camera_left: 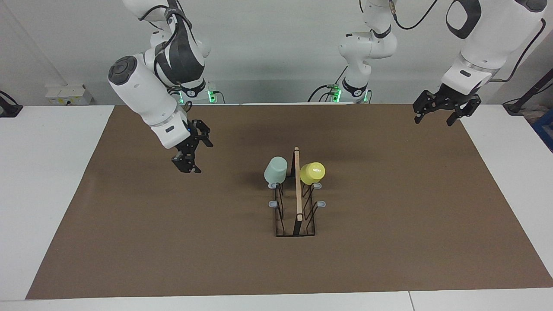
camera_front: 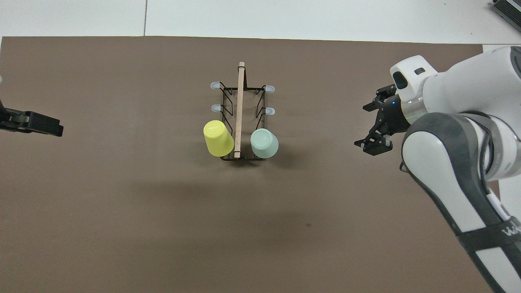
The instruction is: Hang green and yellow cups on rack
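The rack [camera_left: 297,207] [camera_front: 240,101], black wire with a wooden bar along its top, stands mid-table. Both cups hang upside down on its two prongs nearest the robots. The mint green cup [camera_left: 275,169] [camera_front: 264,143] is on the side toward the right arm's end. On the side toward the left arm's end hangs the yellow cup [camera_left: 313,172] [camera_front: 218,138]. My right gripper [camera_left: 198,156] [camera_front: 364,125] hovers open and empty over the mat, well apart from the green cup. My left gripper [camera_left: 433,121] [camera_front: 40,123] waits raised and open over the mat's edge at its own end.
A brown mat [camera_left: 389,242] covers most of the white table [camera_left: 43,172]. Several grey-tipped prongs [camera_left: 273,203] on the rack carry nothing. A pale box [camera_left: 67,93] sits by the wall near the right arm's end.
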### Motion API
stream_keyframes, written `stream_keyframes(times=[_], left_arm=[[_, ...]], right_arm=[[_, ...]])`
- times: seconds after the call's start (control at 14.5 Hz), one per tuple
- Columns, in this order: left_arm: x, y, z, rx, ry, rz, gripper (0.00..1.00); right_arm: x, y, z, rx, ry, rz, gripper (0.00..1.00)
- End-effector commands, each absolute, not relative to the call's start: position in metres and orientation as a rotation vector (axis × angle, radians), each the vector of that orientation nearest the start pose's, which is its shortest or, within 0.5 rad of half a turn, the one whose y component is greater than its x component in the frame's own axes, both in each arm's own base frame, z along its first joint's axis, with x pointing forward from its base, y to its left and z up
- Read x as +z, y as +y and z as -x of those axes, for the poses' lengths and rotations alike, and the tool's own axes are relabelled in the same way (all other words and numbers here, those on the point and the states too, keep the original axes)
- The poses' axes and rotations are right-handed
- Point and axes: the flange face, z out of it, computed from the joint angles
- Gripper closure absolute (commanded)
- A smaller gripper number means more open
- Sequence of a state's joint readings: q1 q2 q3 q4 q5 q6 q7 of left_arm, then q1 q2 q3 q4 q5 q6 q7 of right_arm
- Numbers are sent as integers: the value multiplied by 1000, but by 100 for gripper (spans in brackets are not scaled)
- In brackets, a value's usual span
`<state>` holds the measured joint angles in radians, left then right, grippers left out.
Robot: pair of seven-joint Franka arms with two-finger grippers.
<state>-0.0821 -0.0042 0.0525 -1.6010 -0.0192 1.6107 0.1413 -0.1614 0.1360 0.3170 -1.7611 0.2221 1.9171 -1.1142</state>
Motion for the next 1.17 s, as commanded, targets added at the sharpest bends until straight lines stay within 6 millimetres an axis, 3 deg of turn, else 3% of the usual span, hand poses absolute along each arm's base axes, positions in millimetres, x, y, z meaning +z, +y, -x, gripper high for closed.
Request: stream_keyframes(times=[0.0,0.21,0.41,0.76,1.1], left_arm=[[616,-16,-555,-17,273,3155,0],[616,-16,-555,-17,275,3155,0],[616,-16,-555,-17,275,3155,0],[616,-16,-555,-17,275,3155,0],[616,-16,-555,-17,275,3155,0]], right_arm=[[493,75,-596,-134,-1522,2533,0],[492,69,-597,-64,-1531,2655,0],[496,61,-591,6,-1390,2747,0],[495,38,-592,2,-1326,2786,0],[494,33,-595,-53,-1322,2804,0]])
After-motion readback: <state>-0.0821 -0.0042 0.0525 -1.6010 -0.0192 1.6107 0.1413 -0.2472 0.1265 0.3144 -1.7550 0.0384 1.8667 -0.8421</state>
